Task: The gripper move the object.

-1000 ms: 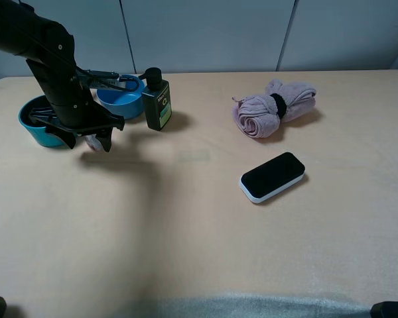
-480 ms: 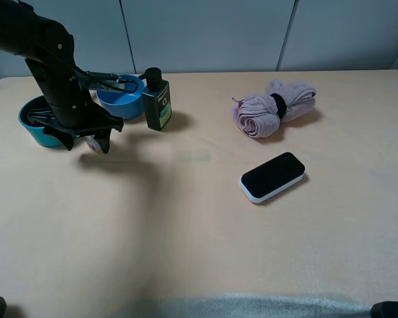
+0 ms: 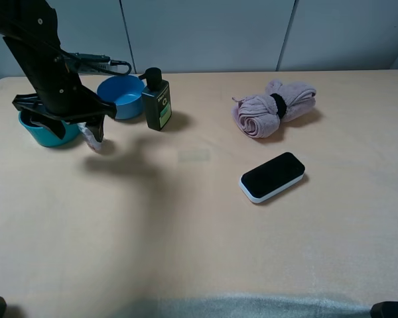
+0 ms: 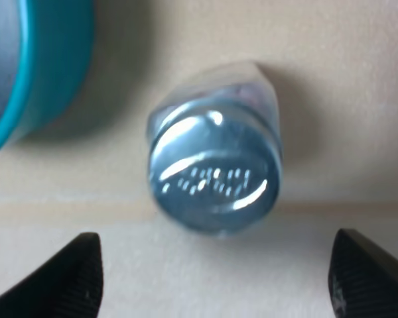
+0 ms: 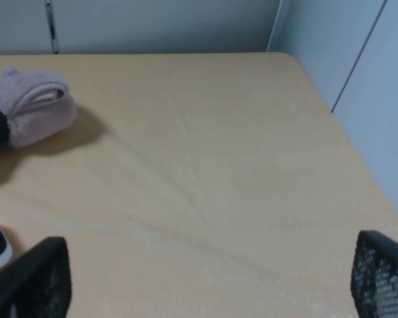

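Left end effector (image 4: 212,278) spread wide, nothing held, above jar (image 4: 214,173) w/ silver cap.

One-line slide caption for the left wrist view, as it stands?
Left hand open above the silver-capped glass jar on the tan table, teal bowl alongside.

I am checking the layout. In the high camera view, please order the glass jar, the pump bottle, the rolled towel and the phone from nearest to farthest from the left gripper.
From the left gripper:
1. Glass jar, directly beneath.
2. Pump bottle, just right.
3. Rolled towel and phone, far right; too close to rank.
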Controlling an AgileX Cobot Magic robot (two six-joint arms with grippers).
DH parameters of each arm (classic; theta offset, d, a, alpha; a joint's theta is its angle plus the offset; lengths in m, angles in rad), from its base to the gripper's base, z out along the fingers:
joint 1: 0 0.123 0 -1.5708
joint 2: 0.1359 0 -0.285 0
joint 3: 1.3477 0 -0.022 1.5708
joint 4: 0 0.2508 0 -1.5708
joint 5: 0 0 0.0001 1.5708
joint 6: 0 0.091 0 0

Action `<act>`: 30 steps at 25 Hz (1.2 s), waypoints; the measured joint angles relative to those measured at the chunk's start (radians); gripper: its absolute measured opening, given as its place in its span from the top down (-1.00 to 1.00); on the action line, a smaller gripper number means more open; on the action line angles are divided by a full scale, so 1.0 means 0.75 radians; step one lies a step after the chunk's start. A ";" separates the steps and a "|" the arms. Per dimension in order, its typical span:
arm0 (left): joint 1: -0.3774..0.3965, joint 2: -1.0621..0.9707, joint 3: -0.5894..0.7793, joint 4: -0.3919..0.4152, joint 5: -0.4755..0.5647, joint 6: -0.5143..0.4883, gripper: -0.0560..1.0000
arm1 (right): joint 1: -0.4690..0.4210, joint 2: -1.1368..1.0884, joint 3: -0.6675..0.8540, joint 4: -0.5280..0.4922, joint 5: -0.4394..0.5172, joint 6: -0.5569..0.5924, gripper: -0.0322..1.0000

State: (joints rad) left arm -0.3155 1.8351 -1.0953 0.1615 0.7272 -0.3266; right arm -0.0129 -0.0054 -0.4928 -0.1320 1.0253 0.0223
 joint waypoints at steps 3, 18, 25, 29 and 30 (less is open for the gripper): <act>0.000 -0.062 0.000 0.013 0.029 0.000 -0.55 | 0.000 0.000 0.000 0.000 0.000 0.000 -0.30; 0.000 -0.596 0.000 0.127 0.184 0.000 -0.55 | 0.000 0.000 0.000 0.000 0.000 0.000 -0.30; 0.000 -0.795 0.000 0.167 0.297 0.000 -0.55 | 0.000 0.000 0.000 0.000 0.000 0.000 -0.30; 0.000 -0.903 0.000 0.167 0.334 0.000 -0.55 | 0.000 0.000 0.000 0.000 0.000 0.000 -0.30; 0.000 -0.935 0.000 0.167 0.347 0.001 -0.55 | 0.000 0.000 0.000 0.000 0.000 0.000 -0.30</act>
State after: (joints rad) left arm -0.3155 1.1342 -1.0953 0.2869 0.9876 -0.3256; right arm -0.0129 -0.0054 -0.4928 -0.1320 1.0253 0.0223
